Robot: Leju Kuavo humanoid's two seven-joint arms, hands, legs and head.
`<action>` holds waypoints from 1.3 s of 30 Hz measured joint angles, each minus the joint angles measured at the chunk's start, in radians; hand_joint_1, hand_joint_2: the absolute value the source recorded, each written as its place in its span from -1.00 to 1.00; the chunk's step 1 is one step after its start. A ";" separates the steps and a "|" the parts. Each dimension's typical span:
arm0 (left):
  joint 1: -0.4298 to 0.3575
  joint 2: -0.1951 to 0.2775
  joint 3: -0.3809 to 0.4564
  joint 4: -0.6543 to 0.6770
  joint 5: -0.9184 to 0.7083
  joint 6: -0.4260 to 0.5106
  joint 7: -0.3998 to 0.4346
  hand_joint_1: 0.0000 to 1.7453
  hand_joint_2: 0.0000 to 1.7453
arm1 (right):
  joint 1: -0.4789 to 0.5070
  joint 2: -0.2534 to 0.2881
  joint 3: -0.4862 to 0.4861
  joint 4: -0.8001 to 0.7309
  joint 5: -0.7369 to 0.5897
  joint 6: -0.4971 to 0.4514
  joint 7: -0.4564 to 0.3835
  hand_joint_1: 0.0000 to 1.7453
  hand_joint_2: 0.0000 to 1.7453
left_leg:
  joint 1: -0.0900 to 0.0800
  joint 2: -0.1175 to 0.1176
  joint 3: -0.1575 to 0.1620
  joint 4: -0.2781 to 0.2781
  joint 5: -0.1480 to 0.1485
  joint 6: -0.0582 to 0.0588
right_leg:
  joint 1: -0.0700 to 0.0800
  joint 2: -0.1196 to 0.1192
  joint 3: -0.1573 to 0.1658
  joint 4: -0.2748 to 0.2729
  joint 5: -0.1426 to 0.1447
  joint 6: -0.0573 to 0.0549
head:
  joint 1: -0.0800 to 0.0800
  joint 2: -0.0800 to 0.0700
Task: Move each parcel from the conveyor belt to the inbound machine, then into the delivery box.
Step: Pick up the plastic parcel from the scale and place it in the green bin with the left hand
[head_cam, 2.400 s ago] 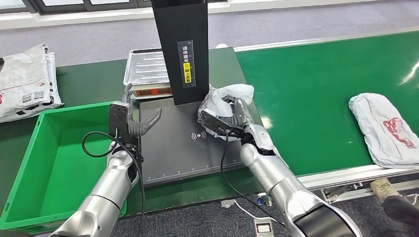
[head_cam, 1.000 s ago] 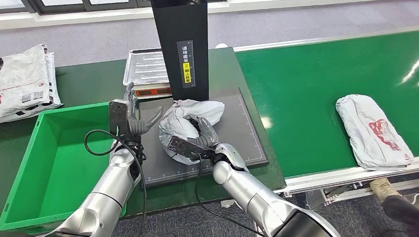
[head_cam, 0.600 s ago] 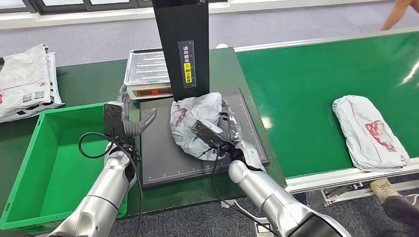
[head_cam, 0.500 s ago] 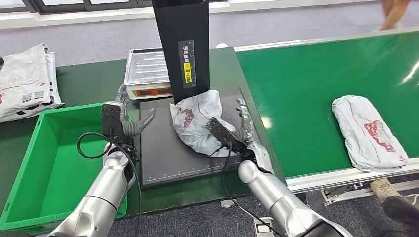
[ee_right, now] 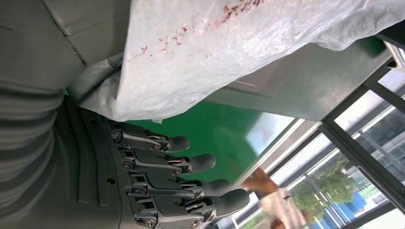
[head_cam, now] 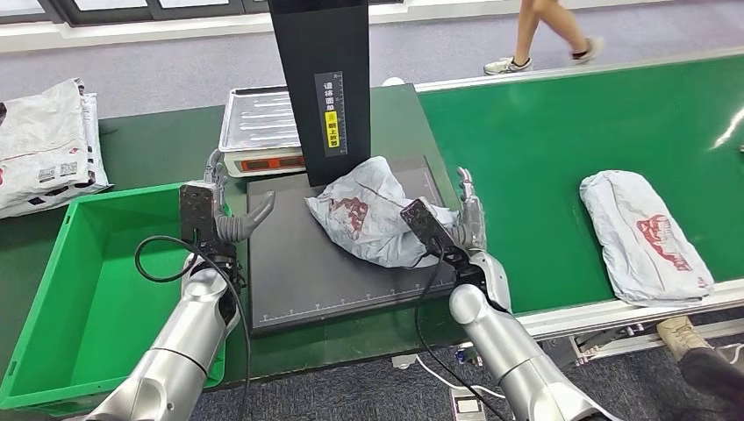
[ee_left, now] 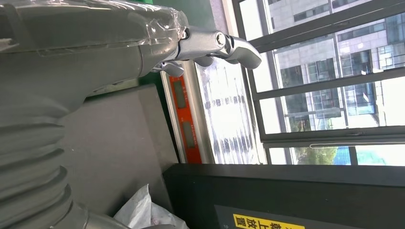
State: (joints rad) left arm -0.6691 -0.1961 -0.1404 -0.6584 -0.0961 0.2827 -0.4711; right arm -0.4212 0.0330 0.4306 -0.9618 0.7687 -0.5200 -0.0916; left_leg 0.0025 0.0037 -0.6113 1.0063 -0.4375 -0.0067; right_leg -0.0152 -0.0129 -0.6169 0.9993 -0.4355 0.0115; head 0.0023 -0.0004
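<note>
The crumpled white parcel point(head_cam: 373, 219) lies at the centre of the head view on the dark plate of the inbound machine point(head_cam: 307, 272), just in front of its tall black column point(head_cam: 329, 88). My right hand point(head_cam: 461, 224) rests against the parcel's right edge with its fingers point(ee_right: 191, 162) straight and spread, gripping nothing; in the right wrist view the bag's plastic lies over my thumb. My left hand point(head_cam: 230, 219) hovers at the plate's left edge, fingers apart, holding nothing. The column stands right behind the parcel, and a silver scale with an orange front point(head_cam: 259, 132) sits to its left. The green delivery box point(head_cam: 53, 298) fills the lower left of the frame. A second white parcel point(head_cam: 645, 232) lies on the green conveyor belt point(head_cam: 561, 132) at right. More white bags point(head_cam: 44, 145) are stacked on the worktop point(head_cam: 149, 145) at upper left. A person's legs point(head_cam: 548, 35) show at the top, beyond the belt.
</note>
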 joint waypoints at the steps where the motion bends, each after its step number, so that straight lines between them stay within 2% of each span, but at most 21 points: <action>1: 0.000 0.000 0.000 0.000 0.000 0.000 0.000 -1.00 1.00 | 0.001 0.000 -0.002 -0.002 0.000 0.000 0.000 -1.00 1.00 | 0.000 0.000 0.000 0.000 0.000 0.000 | 0.000 0.000 0.000 0.000 0.000 0.000 | 0.000 0.000; 7: 0.000 0.000 0.000 0.000 0.000 0.000 0.000 -1.00 1.00 | 0.005 -0.001 -0.007 -0.012 -0.014 -0.019 -0.015 -1.00 1.00 | 0.000 0.000 0.000 0.000 0.000 0.000 | 0.000 0.000 0.000 0.000 0.000 0.000 | 0.000 0.000; 11: -0.001 -0.003 -0.003 0.000 -0.004 0.000 0.000 -1.00 1.00 | 0.009 -0.001 -0.037 -0.033 -0.055 -0.052 -0.048 -1.00 -1.00 | 0.000 0.000 0.000 0.000 0.000 0.000 | 0.000 0.000 0.000 0.000 0.000 0.000 | 0.000 0.000; 14: -0.005 -0.011 -0.014 0.001 -0.007 0.003 -0.002 -1.00 1.00 | 0.009 0.000 -0.070 -0.038 -0.126 -0.034 -0.099 -1.00 -1.00 | 0.000 0.000 0.000 0.000 0.000 0.000 | 0.000 0.000 0.000 0.000 0.000 0.000 | 0.000 0.000; 17: -0.015 -0.022 -0.027 0.006 -0.009 0.008 -0.013 -1.00 1.00 | 0.009 0.003 -0.101 -0.035 -0.254 0.017 -0.200 -1.00 -1.00 | 0.000 0.000 0.000 0.000 0.000 0.000 | 0.000 0.000 0.000 0.000 0.000 0.000 | 0.000 0.000; 19: -0.021 -0.030 -0.038 0.009 -0.010 0.013 -0.022 -1.00 1.00 | 0.004 0.006 -0.119 -0.022 -0.346 0.089 -0.263 -1.00 -1.00 | 0.000 0.000 0.000 0.000 0.000 0.000 | 0.000 0.000 0.000 0.000 0.000 0.000 | 0.000 0.000; 22: -0.031 -0.039 -0.055 0.016 -0.001 0.015 -0.032 -1.00 1.00 | -0.011 0.012 -0.127 0.025 -0.447 0.243 -0.390 -1.00 -1.00 | 0.000 0.000 0.000 0.000 0.000 0.000 | 0.000 0.000 0.000 0.000 0.000 0.000 | 0.000 0.000; 24: -0.036 -0.042 -0.065 0.023 0.009 0.014 -0.042 -1.00 1.00 | -0.019 0.020 -0.127 0.048 -0.502 0.352 -0.439 -1.00 -1.00 | 0.000 0.001 0.000 0.000 0.000 0.000 | 0.000 0.000 0.000 0.000 0.000 0.000 | 0.000 0.000; 34: -0.047 -0.043 -0.077 0.050 0.028 0.006 -0.047 -1.00 1.00 | -0.069 0.046 -0.116 0.158 -0.682 0.770 -0.344 -1.00 -1.00 | 0.000 0.001 0.000 0.000 0.000 0.000 | 0.000 0.000 0.000 0.000 0.000 0.000 | 0.000 0.000; 39: -0.050 -0.043 -0.088 0.053 0.028 0.006 -0.039 -1.00 1.00 | -0.111 0.075 -0.085 0.262 -0.753 0.930 -0.300 -1.00 -1.00 | 0.000 0.001 0.000 0.000 0.000 0.000 | 0.000 0.001 0.000 0.000 0.000 0.000 | 0.000 0.000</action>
State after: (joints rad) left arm -0.7191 -0.2392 -0.2279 -0.6051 -0.0681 0.2886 -0.5102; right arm -0.5318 0.1085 0.3457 -0.6998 0.0154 0.4101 -0.3917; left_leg 0.0026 0.0049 -0.6110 1.0062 -0.4375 -0.0068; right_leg -0.0150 -0.0124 -0.6165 0.9995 -0.4354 0.0115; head 0.0024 -0.0004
